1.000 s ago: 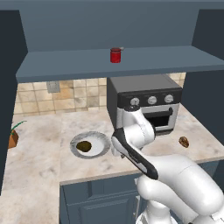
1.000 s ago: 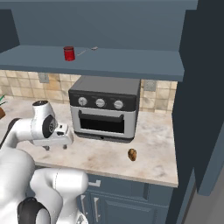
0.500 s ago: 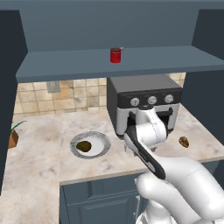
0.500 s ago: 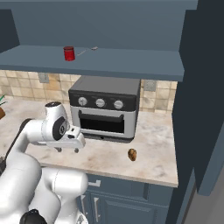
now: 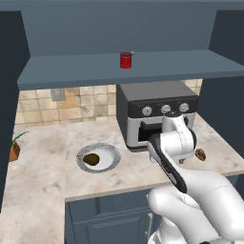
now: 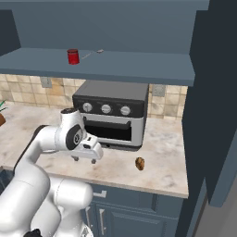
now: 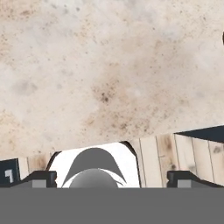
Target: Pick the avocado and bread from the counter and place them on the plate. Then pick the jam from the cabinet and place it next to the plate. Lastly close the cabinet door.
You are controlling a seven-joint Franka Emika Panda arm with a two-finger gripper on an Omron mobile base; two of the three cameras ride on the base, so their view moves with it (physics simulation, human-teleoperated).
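Note:
The white plate (image 5: 108, 162) lies on the marble counter left of the toaster oven, and the dark avocado (image 5: 90, 158) rests on it. The small brown bread (image 6: 140, 163) lies on the counter to the right, near the front edge, also seen as bread (image 5: 200, 154). My gripper (image 6: 85, 160) hangs open and empty above the counter in front of the oven, left of the bread and apart from it. The hand view looks down on bare marble counter (image 7: 109, 65). The red jam (image 5: 125, 60) jar stands on the open cabinet shelf above; jam (image 6: 72, 56).
A black toaster oven (image 6: 113, 115) stands at the back of the counter, just behind my hand. A potted plant (image 5: 14, 150) sits at the far left. The cabinet shelf (image 5: 143, 71) overhangs the oven. Tall dark panels (image 6: 213, 102) rise on the right.
My arm has swung to the right along the counter, from beside the plate to the front of the oven, nearer the bread. The gripper stayed open. The avocado, bread and jam have not moved.

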